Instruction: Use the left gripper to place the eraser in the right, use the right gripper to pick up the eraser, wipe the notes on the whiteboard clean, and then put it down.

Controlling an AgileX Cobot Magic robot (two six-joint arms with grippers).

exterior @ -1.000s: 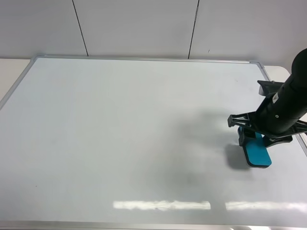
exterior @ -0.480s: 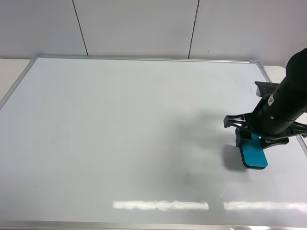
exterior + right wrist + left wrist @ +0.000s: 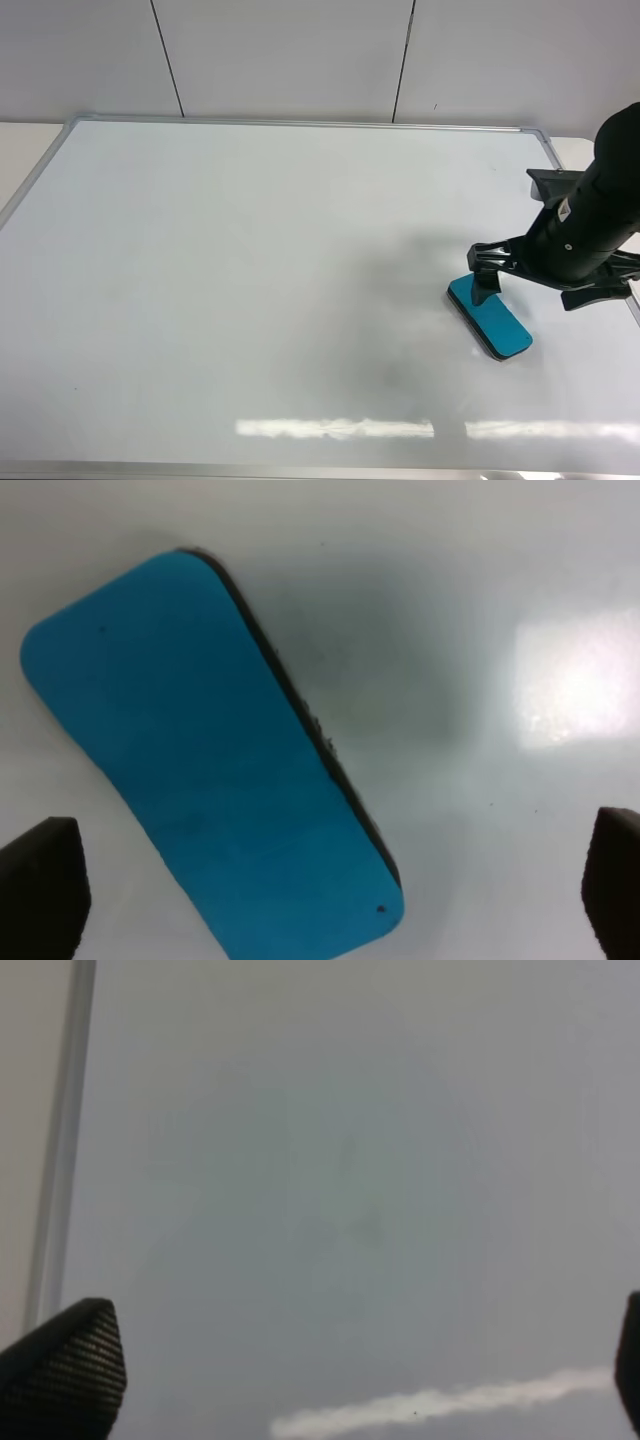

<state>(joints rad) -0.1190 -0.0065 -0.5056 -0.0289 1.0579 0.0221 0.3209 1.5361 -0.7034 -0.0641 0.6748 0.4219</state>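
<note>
The teal-blue eraser (image 3: 490, 317) lies flat on the whiteboard (image 3: 280, 260) near its right edge, slanted, with its dark felt base down. My right gripper (image 3: 543, 288) hovers just above and to the right of it, open, fingers spread wide. In the right wrist view the eraser (image 3: 210, 750) lies free between the two fingertips (image 3: 40, 885), touching neither. My left gripper (image 3: 345, 1370) is open over bare board, with the silver frame (image 3: 60, 1140) beside it; it is out of the exterior view. No notes are in view on the board.
The whiteboard's silver frame (image 3: 300, 123) runs along the back and sides. A pale wall (image 3: 300, 50) stands behind it. A beige tabletop (image 3: 25, 140) shows at the far left corner.
My right gripper has opened and let go of the eraser. The eraser, held tilted a second ago, now lies flat on the board, a little to the left.
</note>
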